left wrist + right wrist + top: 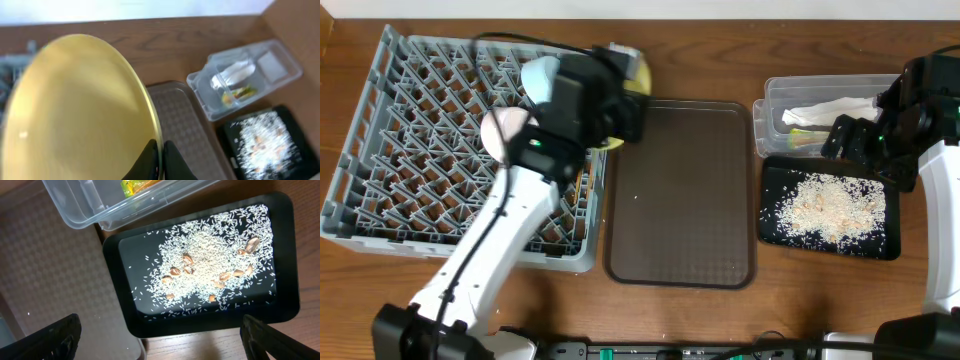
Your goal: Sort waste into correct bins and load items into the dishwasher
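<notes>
My left gripper is shut on the rim of the round yellow plate and holds it on edge at the right side of the grey dish rack; in the overhead view only slivers of the plate show past the arm. A light blue bowl and a pale pink-white bowl stand in the rack. The clear tub holds the white napkin and the green-and-yellow wrapper. The black tray holds rice scraps. My right gripper is open and empty above the tray.
The brown serving tray lies between the rack and the bins. The right arm hangs over the tub and black tray. The cup and chopsticks are not visible.
</notes>
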